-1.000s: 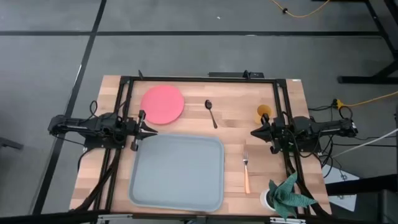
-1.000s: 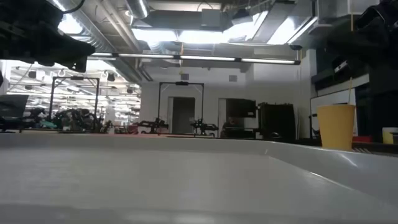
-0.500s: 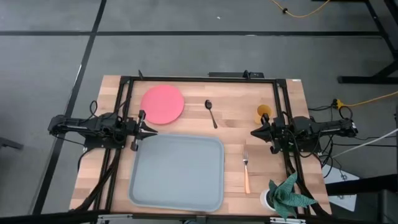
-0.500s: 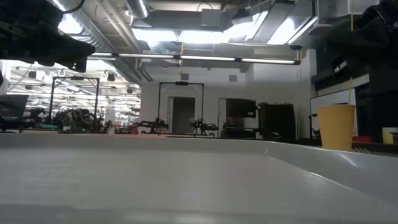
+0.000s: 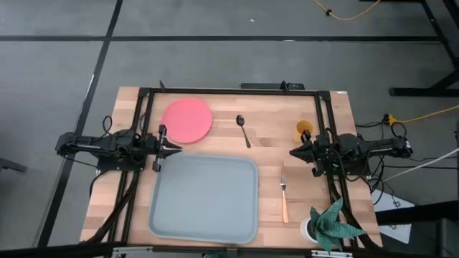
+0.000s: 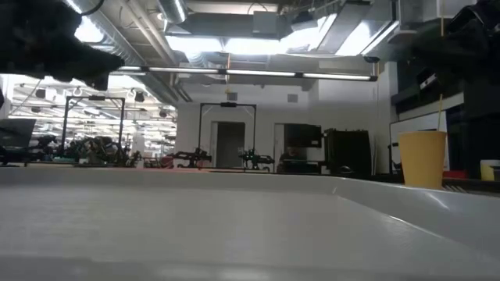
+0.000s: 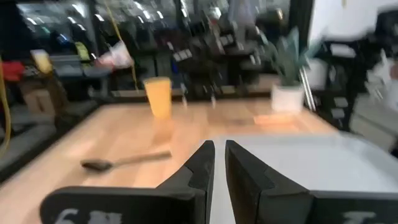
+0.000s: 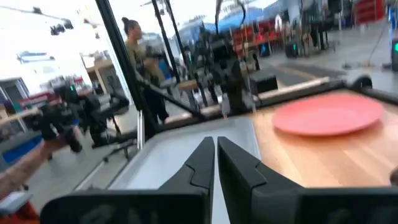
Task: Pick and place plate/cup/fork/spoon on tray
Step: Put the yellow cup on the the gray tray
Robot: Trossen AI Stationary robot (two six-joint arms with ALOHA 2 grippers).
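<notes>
The coral-pink plate (image 5: 187,120) lies flat at the table's far left, and also shows in the right wrist view (image 8: 326,115). The dark spoon (image 5: 244,130) lies right of it. The orange-yellow cup (image 5: 305,130) stands upright at the far right. The orange-handled fork (image 5: 283,193) lies right of the grey tray (image 5: 204,197), which sits at the near middle. My left gripper (image 5: 177,148) is shut and empty, level above the tray's far left corner. My right gripper (image 5: 292,152) is shut and empty, between cup and fork.
A white pot with a green plant (image 5: 331,223) stands at the near right corner. A black frame (image 5: 229,89) runs around the table's far and side edges. A person (image 8: 134,43) stands in the room beyond the table's left side.
My left gripper has shifted a little toward the table's far edge, still shut. The tableware and tray lie as before.
</notes>
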